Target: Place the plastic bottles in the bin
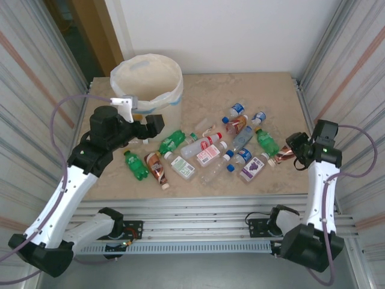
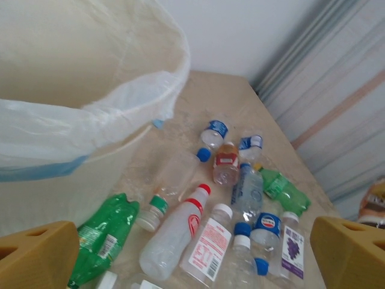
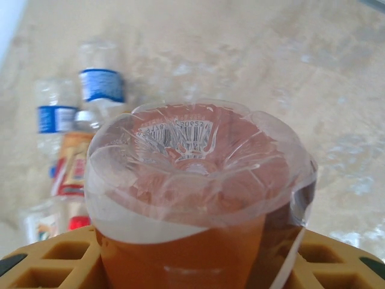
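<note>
Far right on the worktop (image 1: 198, 90), the right claw (image 1: 293, 149) clamps a brown bottle (image 1: 283, 155) for the bin (image 1: 179, 84). The left claw (image 1: 149, 124) gapes empty.

We can read no word for certain. Through the clear base of the brown bottle (image 3: 198, 198) we see a barcode (image 3: 175, 133) with a row of digits, too warped to read. The purple-labelled bottle (image 2: 293, 247) bears a picture of grapes. The red print on the white-labelled bottle (image 2: 207, 250) is too small for us.
</note>
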